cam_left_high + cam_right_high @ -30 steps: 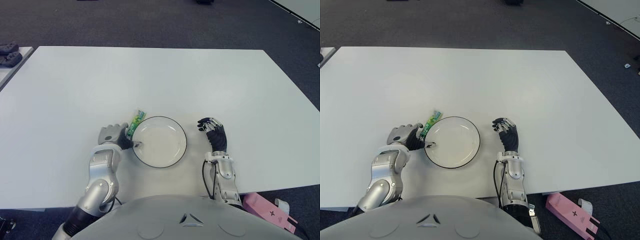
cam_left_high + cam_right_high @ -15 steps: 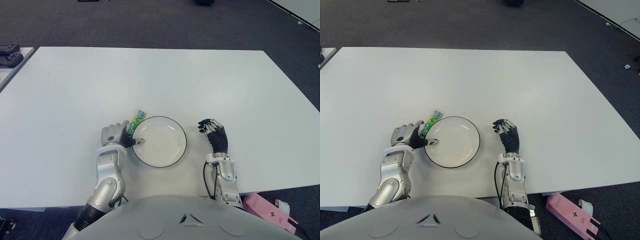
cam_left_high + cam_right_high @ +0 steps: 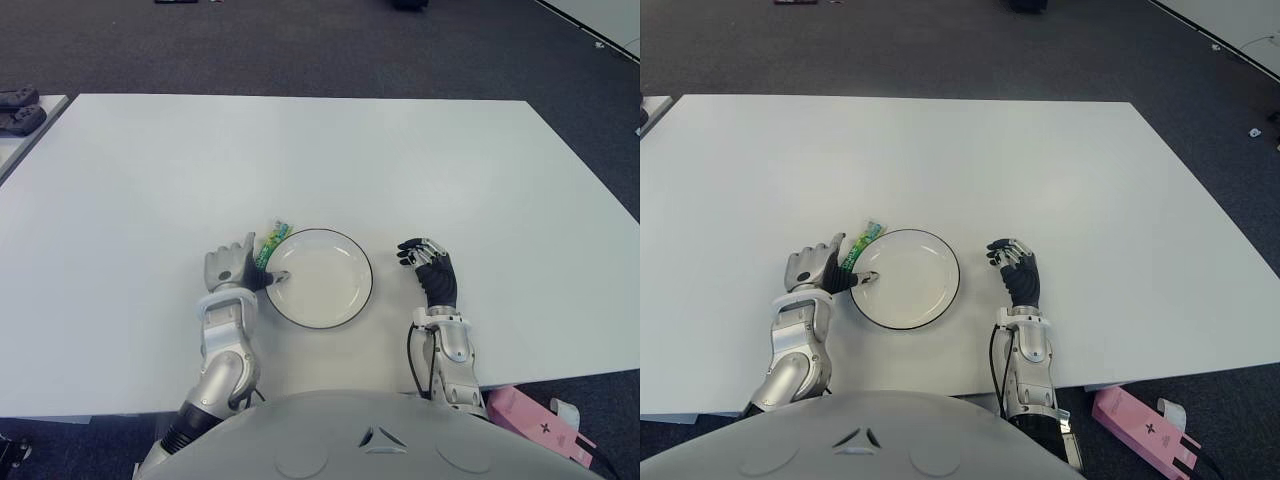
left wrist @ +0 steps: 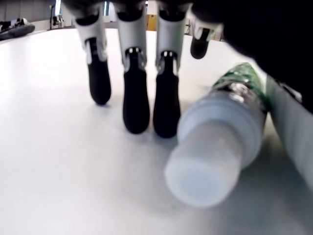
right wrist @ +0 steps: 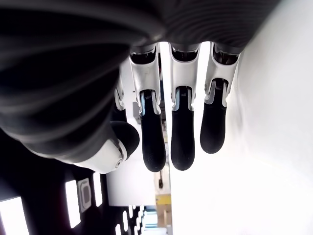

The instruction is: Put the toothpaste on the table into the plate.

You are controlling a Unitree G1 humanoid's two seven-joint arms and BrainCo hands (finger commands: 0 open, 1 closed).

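**Toothpaste tube position relative to left hand**

Toothpaste tube (image 3: 271,243) lies on the worktop (image 3: 300,150), just outside the plate (image 3: 352,300) rim on its left. Long axis runs diagonally, cap end toward the near edge. Left hand (image 3: 232,268) is beside it, fingers (image 4: 135,93) extended, not closed on it. Right hand (image 3: 432,272) is right of the plate, fingers loosely curled, empty.

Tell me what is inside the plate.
The plate holds nothing except the left hand's thumb tip over its near-left rim. The toothpaste lies outside on the table, partly hidden by that hand.
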